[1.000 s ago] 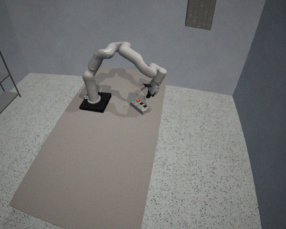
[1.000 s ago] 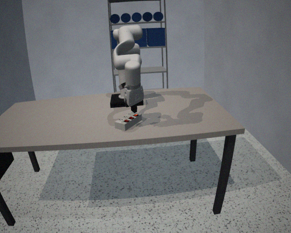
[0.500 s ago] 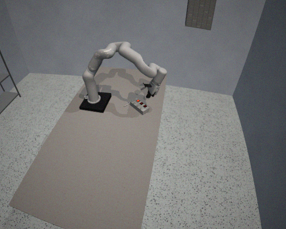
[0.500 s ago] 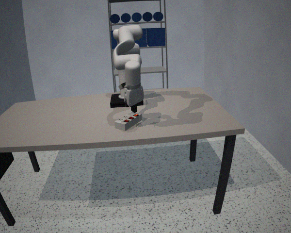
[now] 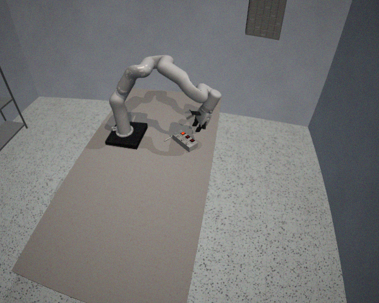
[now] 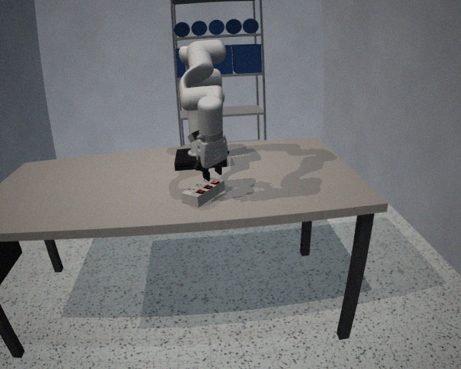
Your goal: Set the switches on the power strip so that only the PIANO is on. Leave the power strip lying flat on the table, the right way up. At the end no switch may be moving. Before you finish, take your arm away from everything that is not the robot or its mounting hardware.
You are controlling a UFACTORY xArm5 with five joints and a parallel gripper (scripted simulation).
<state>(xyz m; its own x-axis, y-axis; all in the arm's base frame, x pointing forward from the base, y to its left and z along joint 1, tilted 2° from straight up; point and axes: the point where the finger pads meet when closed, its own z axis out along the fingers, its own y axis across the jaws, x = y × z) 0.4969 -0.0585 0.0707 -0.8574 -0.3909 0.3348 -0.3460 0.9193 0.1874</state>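
Hovering open gripper [image 6: 211,173] above power strip [image 6: 202,191].

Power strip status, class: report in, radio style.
Gripper open, empty, just above the strip's far end. Power strip flat on the table, right way up; one switch glows brighter than the other two. Nothing in the way.

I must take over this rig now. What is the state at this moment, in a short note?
Gripper: jaws partly open, holding nothing, raised just above the far end of the power strip.
Power strip: flat on the table, right way up, near the arm's base.
Switches: three red rockers; the one at the cord end glows brighter, so it seems on. The other two look dark.
Labels are too small to read, so I cannot confirm which one is PIANO.
Left: check the labels, correct if needed, then retreat.
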